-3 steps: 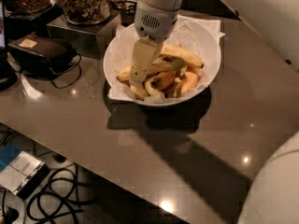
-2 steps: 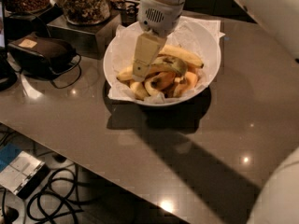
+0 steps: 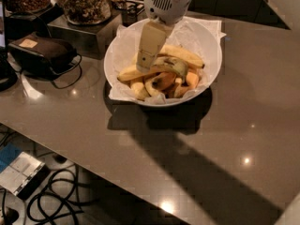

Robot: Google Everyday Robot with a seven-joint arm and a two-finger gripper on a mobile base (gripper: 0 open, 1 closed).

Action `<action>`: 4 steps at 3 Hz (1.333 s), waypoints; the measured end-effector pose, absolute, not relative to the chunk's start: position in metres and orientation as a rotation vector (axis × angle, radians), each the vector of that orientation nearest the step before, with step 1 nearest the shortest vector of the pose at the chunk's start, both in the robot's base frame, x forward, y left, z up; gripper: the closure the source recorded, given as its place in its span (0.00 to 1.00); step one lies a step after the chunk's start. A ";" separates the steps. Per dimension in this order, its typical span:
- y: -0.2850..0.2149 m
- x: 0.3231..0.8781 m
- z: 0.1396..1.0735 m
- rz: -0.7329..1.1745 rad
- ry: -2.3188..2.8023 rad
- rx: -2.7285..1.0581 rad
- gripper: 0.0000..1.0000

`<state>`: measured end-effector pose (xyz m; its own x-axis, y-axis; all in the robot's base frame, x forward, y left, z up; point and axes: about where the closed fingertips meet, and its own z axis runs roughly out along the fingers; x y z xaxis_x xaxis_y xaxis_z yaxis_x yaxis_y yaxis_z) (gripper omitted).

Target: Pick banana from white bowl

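The white bowl (image 3: 208,71) lined with crinkled paper stands on the grey counter. It holds several bananas and orange pieces. The long curved banana (image 3: 165,65) with a bruised brown end lies across the middle of the pile. My gripper (image 3: 144,63) reaches down into the bowl from above. Its beige fingers (image 3: 150,43) are open above this banana near its middle, and the bruised part arches up just right of them. A cleaner yellow banana (image 3: 185,55) lies behind it.
A dark pouch with a cord (image 3: 44,53) lies left of the bowl. A glass jar of snacks (image 3: 84,3) on a grey box stands behind it. Cables and a device (image 3: 21,172) lie on the floor below the counter's front edge.
My gripper has risen a little inside the bowl.
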<state>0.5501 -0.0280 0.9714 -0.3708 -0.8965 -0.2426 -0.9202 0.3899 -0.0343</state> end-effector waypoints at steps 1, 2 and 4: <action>-0.026 0.545 0.970 0.163 2.426 -1.623 0.21; -0.026 0.545 0.970 0.163 2.427 -1.623 0.26; -0.030 0.551 0.970 0.135 2.446 -1.604 0.26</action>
